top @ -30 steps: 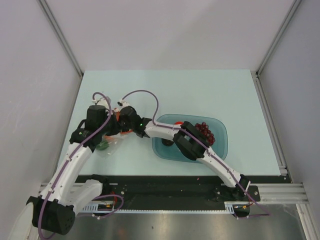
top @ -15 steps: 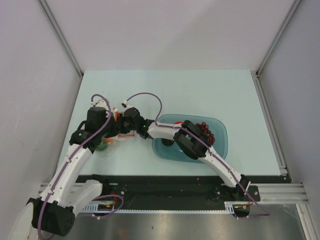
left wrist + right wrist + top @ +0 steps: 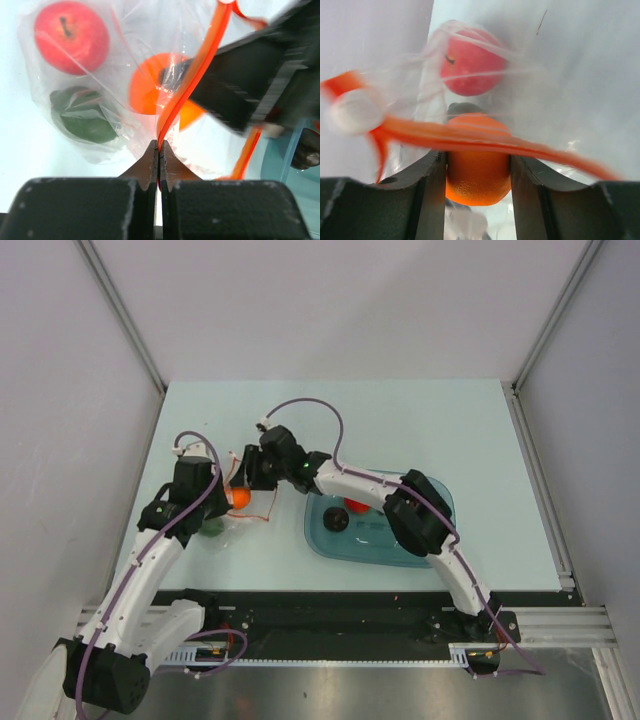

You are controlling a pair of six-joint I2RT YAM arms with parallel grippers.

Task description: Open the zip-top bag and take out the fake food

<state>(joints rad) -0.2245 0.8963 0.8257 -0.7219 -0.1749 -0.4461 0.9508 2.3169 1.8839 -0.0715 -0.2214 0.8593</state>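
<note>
The zip-top bag lies at the left of the table, with its orange-red zip strip pulled open. My left gripper is shut on the strip and also shows in the top view. My right gripper reaches into the bag's mouth, shut on the orange, which also shows from above. A red apple and a green fruit lie inside the bag. Another red fruit and a dark one sit in the teal tub. The grapes are hidden.
The teal tub stands right of the bag, and my right arm crosses over it. The grey walls stand close on both sides. The tub's edge shows at the right of the left wrist view.
My right gripper has drawn back and away from the bag's bottom with the orange, which now shows from above. The right elbow has swung right over the tub and covers the grapes.
</note>
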